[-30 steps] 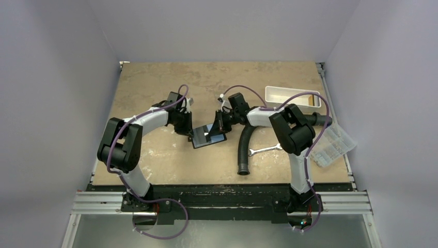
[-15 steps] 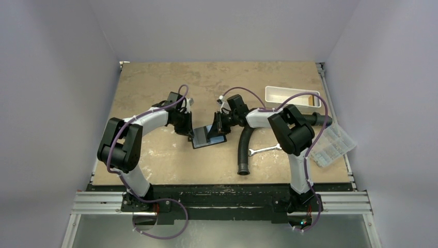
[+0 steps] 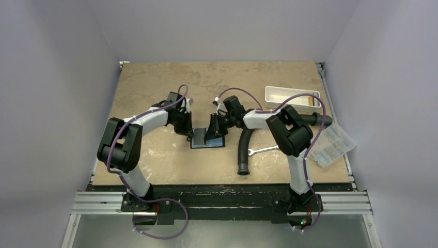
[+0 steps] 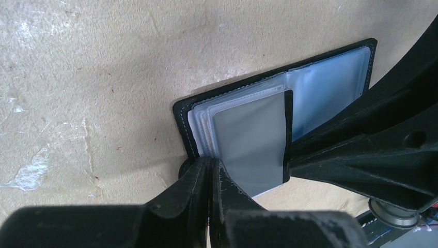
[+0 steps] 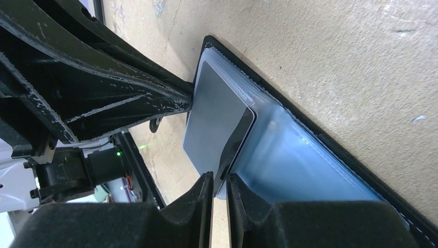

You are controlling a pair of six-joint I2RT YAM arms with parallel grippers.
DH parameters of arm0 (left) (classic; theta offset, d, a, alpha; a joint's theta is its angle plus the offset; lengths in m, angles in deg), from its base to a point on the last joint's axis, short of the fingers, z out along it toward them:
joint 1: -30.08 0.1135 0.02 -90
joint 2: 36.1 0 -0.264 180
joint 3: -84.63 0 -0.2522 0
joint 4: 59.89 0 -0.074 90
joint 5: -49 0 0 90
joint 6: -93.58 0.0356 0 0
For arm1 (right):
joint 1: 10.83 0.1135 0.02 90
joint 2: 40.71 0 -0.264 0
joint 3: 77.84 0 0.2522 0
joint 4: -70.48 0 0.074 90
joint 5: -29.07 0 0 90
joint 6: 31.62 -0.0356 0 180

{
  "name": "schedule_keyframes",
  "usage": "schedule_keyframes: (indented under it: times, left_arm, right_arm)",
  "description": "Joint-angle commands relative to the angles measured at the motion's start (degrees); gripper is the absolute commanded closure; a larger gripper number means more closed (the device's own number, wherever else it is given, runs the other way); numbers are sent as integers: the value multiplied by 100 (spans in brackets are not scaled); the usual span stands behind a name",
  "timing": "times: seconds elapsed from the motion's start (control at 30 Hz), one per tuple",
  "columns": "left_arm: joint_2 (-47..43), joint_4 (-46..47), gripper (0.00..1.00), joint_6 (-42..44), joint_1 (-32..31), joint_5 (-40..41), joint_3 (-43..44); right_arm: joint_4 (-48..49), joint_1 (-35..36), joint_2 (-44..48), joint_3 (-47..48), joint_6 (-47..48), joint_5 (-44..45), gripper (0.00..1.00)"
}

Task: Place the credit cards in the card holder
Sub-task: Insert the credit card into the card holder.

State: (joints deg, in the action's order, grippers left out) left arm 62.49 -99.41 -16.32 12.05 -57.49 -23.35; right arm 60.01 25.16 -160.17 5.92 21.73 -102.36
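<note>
The black card holder [image 3: 197,143] lies open on the table between both arms, its clear sleeves [image 4: 330,77] showing. A greyish credit card [image 4: 250,134] rests on the sleeve stack, partly sticking out over the holder's edge. A thin dark edge stands along the card's side. My left gripper [image 4: 212,163] is shut, pinching the sleeve stack at the holder's corner. My right gripper [image 5: 221,178] has a narrow gap between its tips, at the end of that dark edge beside the grey card [image 5: 214,113]. No other card shows.
A black ribbed hose [image 3: 244,150] and a silver wrench [image 3: 263,150] lie right of the holder. A white tray [image 3: 292,95] stands at the back right, and a clear compartment box [image 3: 333,142] overhangs the table's right edge.
The holder has swung from tilted to square and shifted slightly left. My right gripper moved left with it and its jaws parted a little. The left gripper tightened.
</note>
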Motion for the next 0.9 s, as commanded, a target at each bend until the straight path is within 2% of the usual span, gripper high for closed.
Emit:
schedule_keyframes:
  times: [0.0,0.3,0.5,0.87]
  left_arm:
    - [-74,91,96,82,-17,-141,-26]
    - [-85,97,96,84,-17,-156,-34]
    - [-102,109,97,75,-17,-158,-43]
    - [-129,106,97,78,-17,-164,-25]
  right_arm:
    - [-74,26,334,251,220,16,77]
    - [-197,88,261,344,273,362,75]
    - [-123,161,150,494,205,354,78]
    - [-756,125,285,654,694,527,76]
